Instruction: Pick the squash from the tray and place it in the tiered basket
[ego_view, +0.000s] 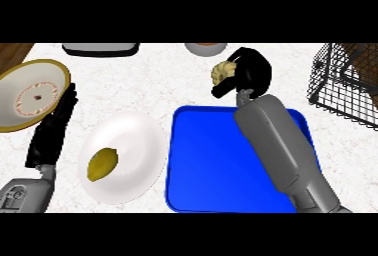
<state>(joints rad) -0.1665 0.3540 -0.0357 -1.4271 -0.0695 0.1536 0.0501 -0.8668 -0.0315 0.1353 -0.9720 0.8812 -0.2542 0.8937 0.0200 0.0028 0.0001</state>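
Observation:
My right hand (249, 73) is above the counter just beyond the far edge of the blue tray (210, 170), its fingers curled round a pale yellow squash (220, 70). Only the squash's left part shows past the fingers. The black wire tiered basket (347, 82) stands at the right edge, a short way right of the hand. My right forearm crosses the tray's right side. My left hand (53, 127) rests open at the left, fingers stretched out over the counter beside the white plate.
A white plate (133, 135) with a yellow-green fruit (102, 164) lies left of the tray. A gold-rimmed plate (33, 92) sits at the far left. A dark flat object (100, 48) and a grey bowl (205, 48) are along the back edge.

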